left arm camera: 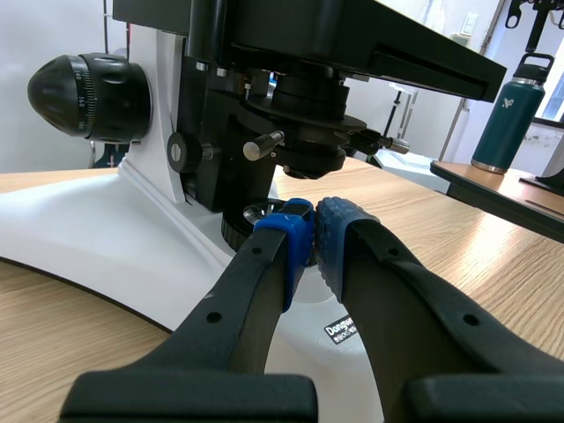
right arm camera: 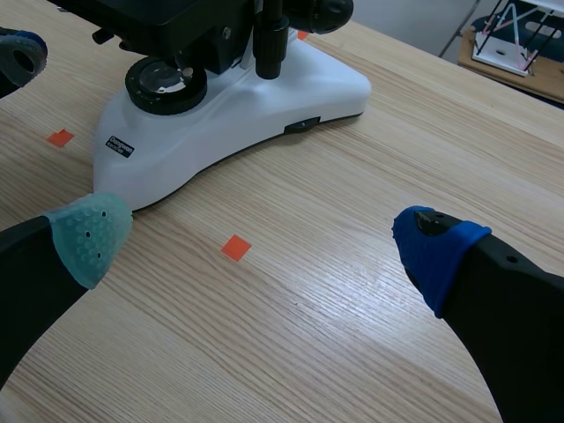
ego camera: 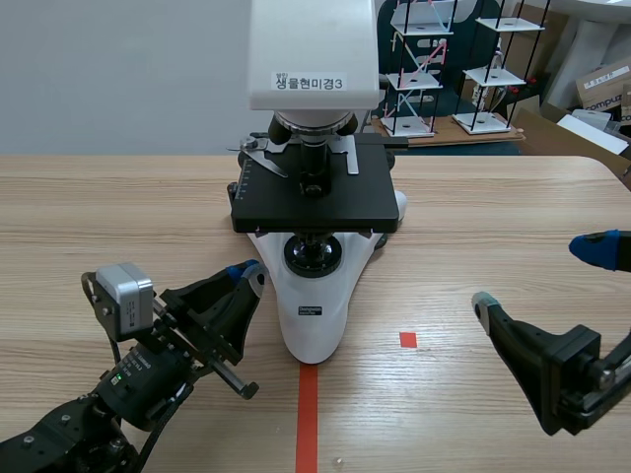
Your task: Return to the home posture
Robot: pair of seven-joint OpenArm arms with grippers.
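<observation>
Two grippers flank the microscope, which stands mid-bench. The left gripper, fingers clenched together on nothing, sits low just beside the microscope's white base. The right gripper, fingers released wide, hangs near the bench's right edge, with an orange-red tape square between it and the base.

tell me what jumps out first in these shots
A big microscope with a white base and black stage stands mid-table, filling the middle of the scene view. The left arm sits low right beside that base, its jaws shut on nothing. The right arm is off to the other side, clear of the microscope, its jaws wide open.
</observation>
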